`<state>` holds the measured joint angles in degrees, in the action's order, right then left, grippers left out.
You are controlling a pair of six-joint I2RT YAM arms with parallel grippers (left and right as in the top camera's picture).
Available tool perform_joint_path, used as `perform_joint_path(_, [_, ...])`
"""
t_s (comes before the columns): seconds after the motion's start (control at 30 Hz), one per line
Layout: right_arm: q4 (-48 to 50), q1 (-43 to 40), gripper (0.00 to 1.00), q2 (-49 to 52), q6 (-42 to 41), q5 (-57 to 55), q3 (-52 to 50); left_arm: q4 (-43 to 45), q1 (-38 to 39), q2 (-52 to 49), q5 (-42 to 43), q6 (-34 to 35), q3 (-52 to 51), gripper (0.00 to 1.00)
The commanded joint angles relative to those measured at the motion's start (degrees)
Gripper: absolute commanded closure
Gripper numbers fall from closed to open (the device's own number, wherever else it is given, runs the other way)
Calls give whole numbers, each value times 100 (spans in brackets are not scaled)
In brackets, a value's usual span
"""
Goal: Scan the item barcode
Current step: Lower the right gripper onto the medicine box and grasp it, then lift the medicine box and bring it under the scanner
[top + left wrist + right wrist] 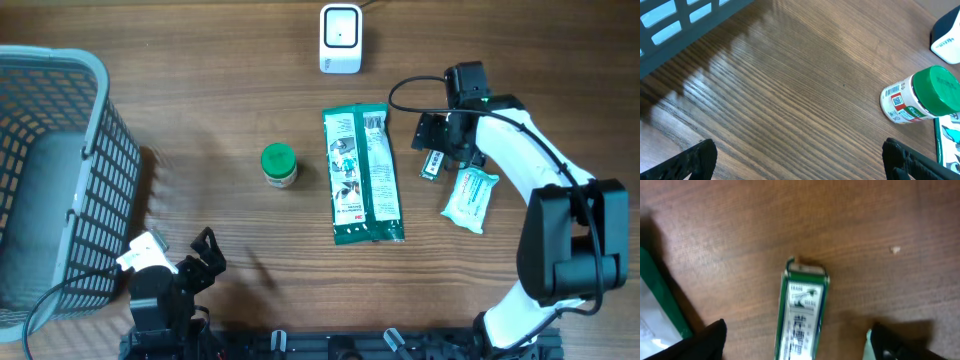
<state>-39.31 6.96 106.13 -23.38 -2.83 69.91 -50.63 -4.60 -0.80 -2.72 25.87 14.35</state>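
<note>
right arm [520,140] rises from its base at the near right edge, stretches away over the table [200,90] and bends back at the wrist, so the right gripper [434,142] hangs just above the small green pack [432,164]. from the right wrist, its fingers [710,340] stand wide apart at the two lower corners and the pack lies flat on the wood between them, label up, with neither finger touching it; nothing is held. the pack sits just beside a white wipes packet [470,198], right of the long green pouch [362,175], and well short of the white scanner [340,38] at the far edge. over on the other side, the left arm [155,290] is folded low at the near left, next to the grey basket [100,150]. the left gripper [206,252] is tipped toward the table, fingers [690,162] fully spread and empty over bare wood. the green-lidded jar [920,97] lies ahead of it, apart.
</note>
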Motion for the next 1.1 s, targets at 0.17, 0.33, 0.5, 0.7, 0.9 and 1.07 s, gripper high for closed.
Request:
perform_joint_path(0.17, [103,-17,30,726,-466,-15,90,0,26,42,-13,31,-22,0])
perform_joint_path(0.33, [313,-17,43,726,-529,-15,90,0,26,42,-13,31,-22,0])
perform_joint_path(0.5, [431,-17,61,723,-531,4,109,0,26,42,-13,31,-22,0])
perform_joint_path(0.7, [140,-17,78,535,-498,1200,426,0,26,42,-13,31,-22,0])
perform_joint_path(0.9, [-343,-39,78,72,636,4129,778,0,26,42,-13,31,-22,0])
perform_joint_path(1.07, [-304,-149,78,68,1154,5969,776,0,26,42,-13,31,-22,0])
